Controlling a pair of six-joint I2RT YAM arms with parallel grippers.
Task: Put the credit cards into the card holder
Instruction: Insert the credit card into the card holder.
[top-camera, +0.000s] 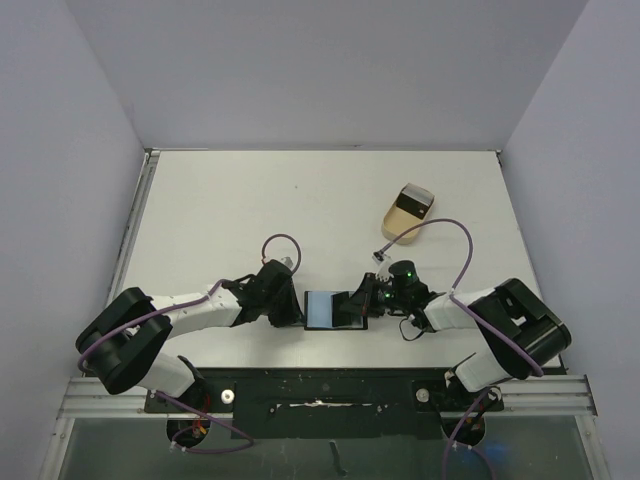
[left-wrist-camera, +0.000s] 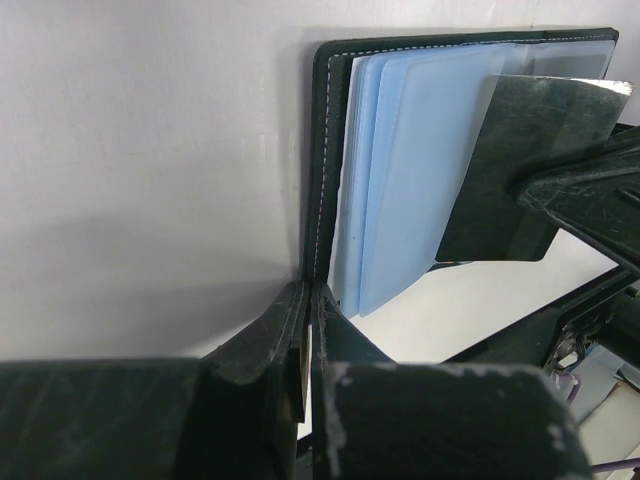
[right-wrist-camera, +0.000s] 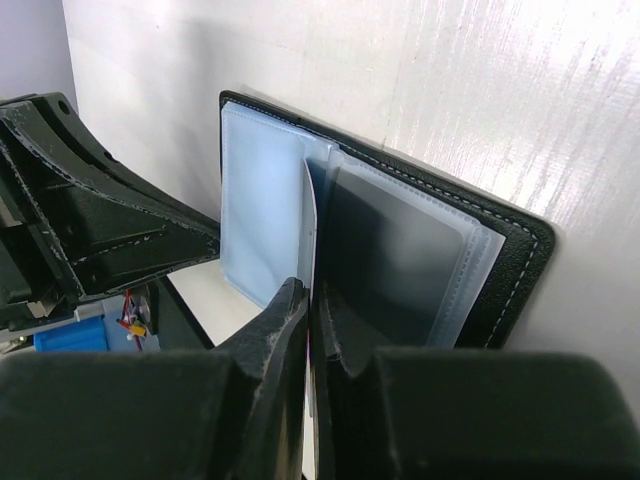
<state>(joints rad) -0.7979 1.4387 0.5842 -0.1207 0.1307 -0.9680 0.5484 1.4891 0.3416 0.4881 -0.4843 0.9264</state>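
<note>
grey walls close round a white table (top-camera: 250, 200), and the card holder (top-camera: 322, 310) lies open at its near edge, between the two arms. the left jaws are pinched shut on the holder's black cover at the stitched edge, pinning it to the table. the right jaws are closed thin on a dark card (left-wrist-camera: 520, 170), which stands tilted over the fan of bluish sleeves (left-wrist-camera: 400, 180); its top edge seems to sit under a clear sleeve, though how deep it has gone i cannot tell. from the right wrist the card shows only edge-on, slipped between two sleeves. well apart, toward the far right, a beige tray (top-camera: 428, 198) holds something tan, too small to name.

the step in hand looks like feeding this card into a pocket. the next move probably calls for sliding it along the sleeve's plane, with the cover held flat, so the soft plastic does not buckle or bunch.
</note>
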